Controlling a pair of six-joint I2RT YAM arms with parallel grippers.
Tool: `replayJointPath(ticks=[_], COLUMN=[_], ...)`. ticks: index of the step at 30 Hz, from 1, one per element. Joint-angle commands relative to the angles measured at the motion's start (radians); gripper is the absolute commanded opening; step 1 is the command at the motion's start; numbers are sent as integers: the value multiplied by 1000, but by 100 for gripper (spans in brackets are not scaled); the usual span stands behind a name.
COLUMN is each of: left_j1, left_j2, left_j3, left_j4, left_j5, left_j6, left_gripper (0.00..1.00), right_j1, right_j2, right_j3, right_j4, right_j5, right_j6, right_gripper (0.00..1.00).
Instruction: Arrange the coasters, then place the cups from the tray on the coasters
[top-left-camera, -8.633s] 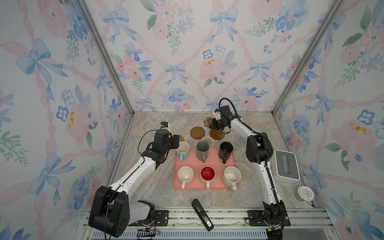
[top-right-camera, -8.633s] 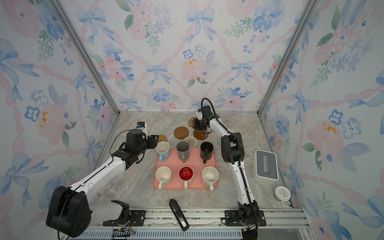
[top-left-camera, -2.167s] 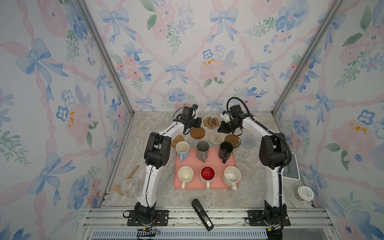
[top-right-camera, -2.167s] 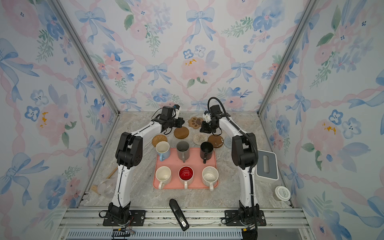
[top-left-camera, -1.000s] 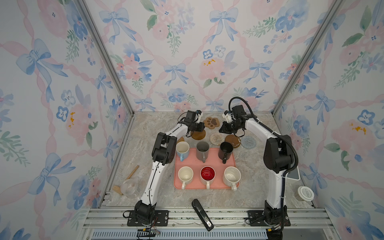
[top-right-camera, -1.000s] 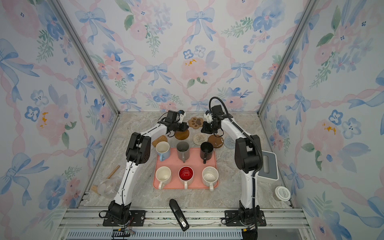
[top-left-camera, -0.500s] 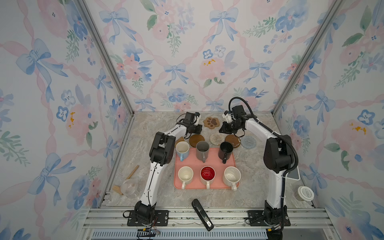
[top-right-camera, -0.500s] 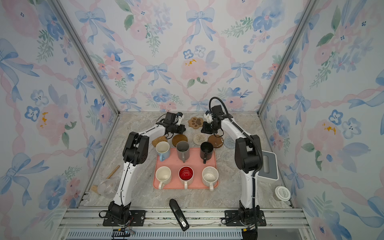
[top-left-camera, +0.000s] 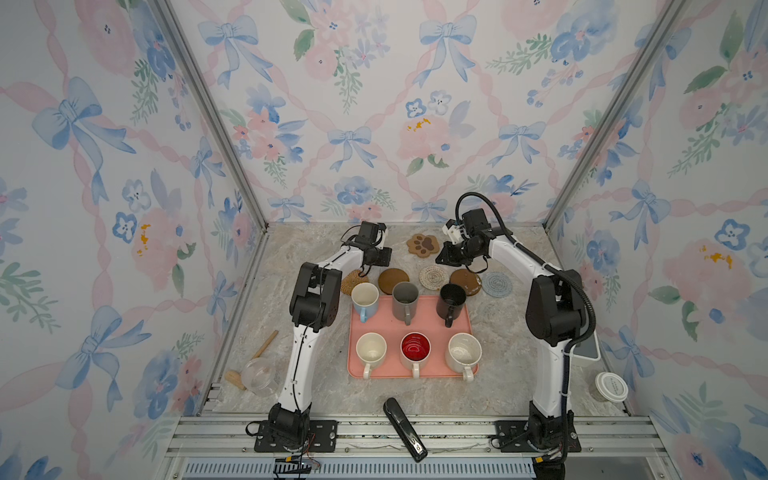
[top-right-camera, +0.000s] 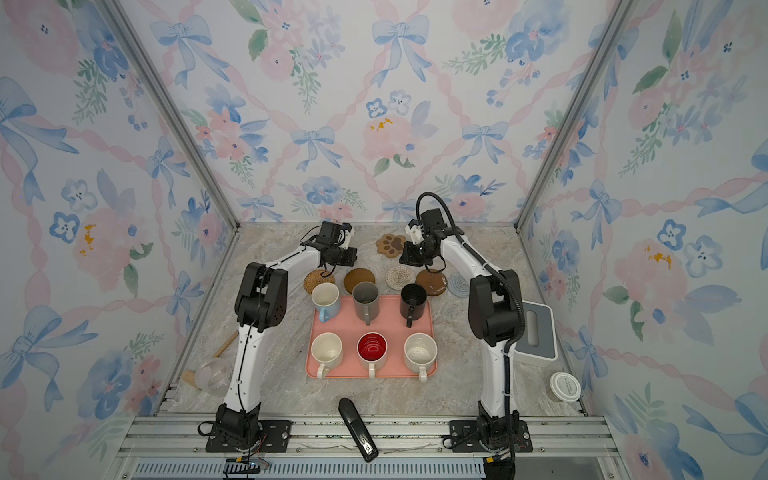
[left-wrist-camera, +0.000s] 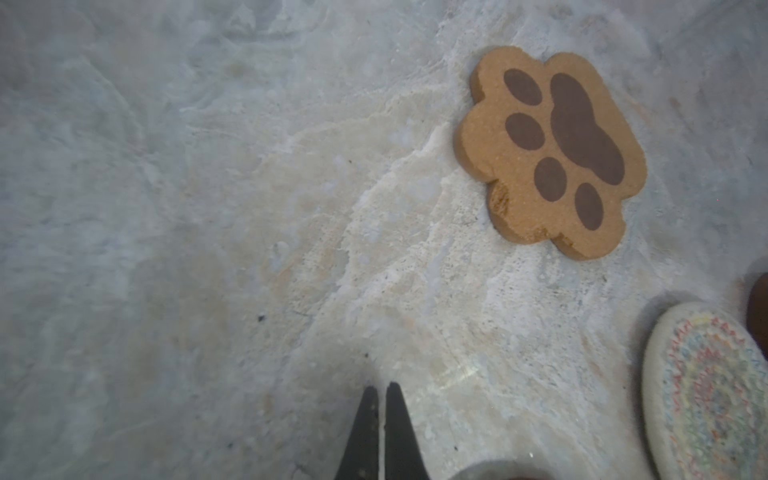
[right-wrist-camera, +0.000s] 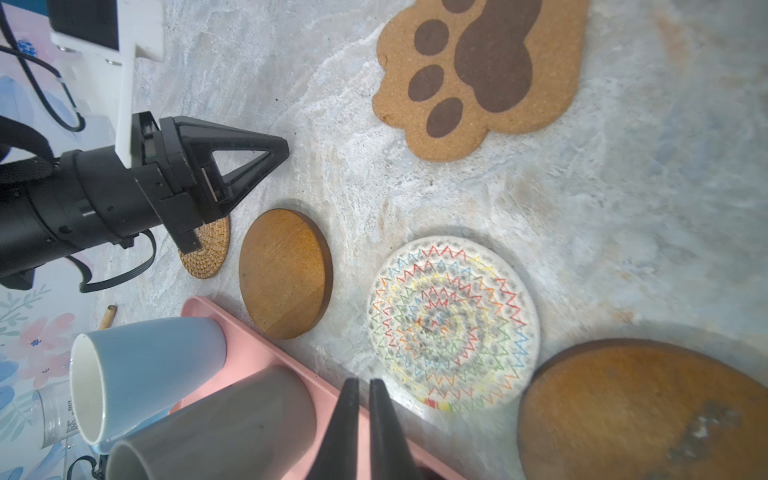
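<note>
Cream coaster (left-wrist-camera: 706, 399) partly off-frame

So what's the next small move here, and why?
Probably the right gripper, shut and empty, comes down by the cream coaster, leaving the paw-print coaster where it is: the other five coasters lie in a row behind the tray, while this one sits apart, farther back. All six cups stand on the tray.

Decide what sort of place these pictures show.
Probably a staged robot test booth: floral wallpaper panels box in a marble-look table, the left arm and right arm are bolted to a metal rail, and mugs wait on a pink tray.
</note>
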Motion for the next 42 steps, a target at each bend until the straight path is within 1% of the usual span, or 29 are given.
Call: replayJointPath(ticks=[1, 8, 13, 19, 26, 34, 42], left_j1=[14, 47, 58, 61, 71, 96, 127], left_j2=[-94, -254, -359, -449, -513, -561, -569], left_j3=[-20, -151, -271, -410, -513, -577, -611], left_j4=[-28, -28, -28, -27, -27, -26, -26], left_j5=[-26, -69, -99, -146, -199, -226, -216], left_j6=[11, -26, -51, -80, -116, -140, -157], left_gripper=[0, 0, 0, 0, 0, 0, 0], right_j1=[34, 71, 86, 104, 121, 130, 144], right_j2=[55, 206, 269, 306, 332, 354, 382], right_j3=[96, 295, 355, 353, 348, 347, 354], right_j4=[-44, -216, -272, -275, -270, -252, -222], right_j5=[-32, -31, -28, -34, -40, -49, -71], right_j6=[4, -37, -47, -44, -37, -22, 3], right_gripper=[11, 10, 10, 10, 10, 10, 10])
